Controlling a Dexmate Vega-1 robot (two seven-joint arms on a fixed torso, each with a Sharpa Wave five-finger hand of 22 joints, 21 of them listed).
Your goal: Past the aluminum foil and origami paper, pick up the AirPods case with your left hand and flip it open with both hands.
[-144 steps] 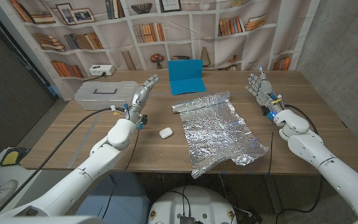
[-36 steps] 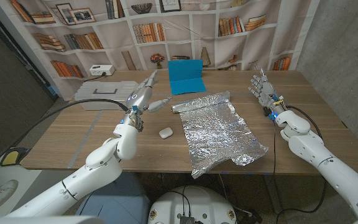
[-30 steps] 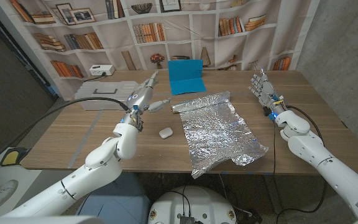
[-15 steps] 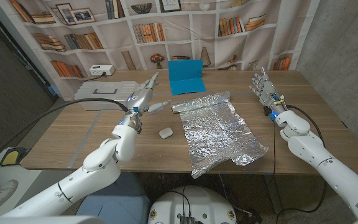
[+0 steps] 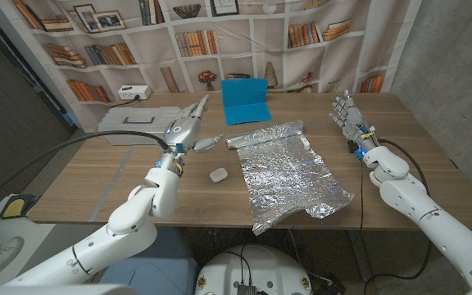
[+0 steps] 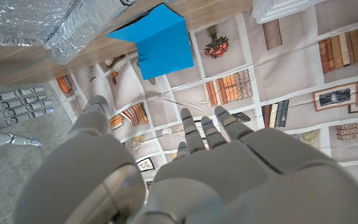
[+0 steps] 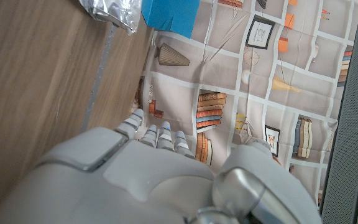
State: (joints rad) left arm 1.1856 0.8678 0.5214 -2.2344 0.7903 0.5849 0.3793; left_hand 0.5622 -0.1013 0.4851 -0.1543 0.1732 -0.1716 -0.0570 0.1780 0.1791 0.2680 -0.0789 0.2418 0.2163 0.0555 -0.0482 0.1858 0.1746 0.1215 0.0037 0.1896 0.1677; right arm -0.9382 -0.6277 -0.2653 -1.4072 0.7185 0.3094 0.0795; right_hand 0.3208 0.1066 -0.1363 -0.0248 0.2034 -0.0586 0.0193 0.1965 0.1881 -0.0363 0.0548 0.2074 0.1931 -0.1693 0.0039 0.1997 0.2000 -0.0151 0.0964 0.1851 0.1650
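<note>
A small white AirPods case (image 5: pixel 218 174) lies on the wooden table (image 5: pixel 97 184), just left of the crumpled aluminum foil sheet (image 5: pixel 288 171). Blue origami paper (image 5: pixel 244 100) stands folded at the back, also in the left wrist view (image 6: pixel 162 42). My left hand (image 5: pixel 188 129) hovers above and behind the case, fingers spread, thumb out toward the foil, holding nothing; its back shows in its wrist view (image 6: pixel 166 174). My right hand (image 5: pixel 347 116) stands upright at the table's right side, fingers apart and empty, far from the case; the right wrist view shows its back (image 7: pixel 142 174).
A grey plastic box (image 5: pixel 138 125) sits at the back left, a white power strip (image 5: pixel 133 93) behind it. A bookshelf-print backdrop (image 5: pixel 220 33) hangs behind the table. Foil's rolled edge (image 6: pixel 79 28) appears in the left wrist view, with my right hand (image 6: pixel 11 106) beyond it.
My left arm has drawn slightly back and its hand has shifted slightly left and lower, staying above the case. The right hand and the case have not moved.
</note>
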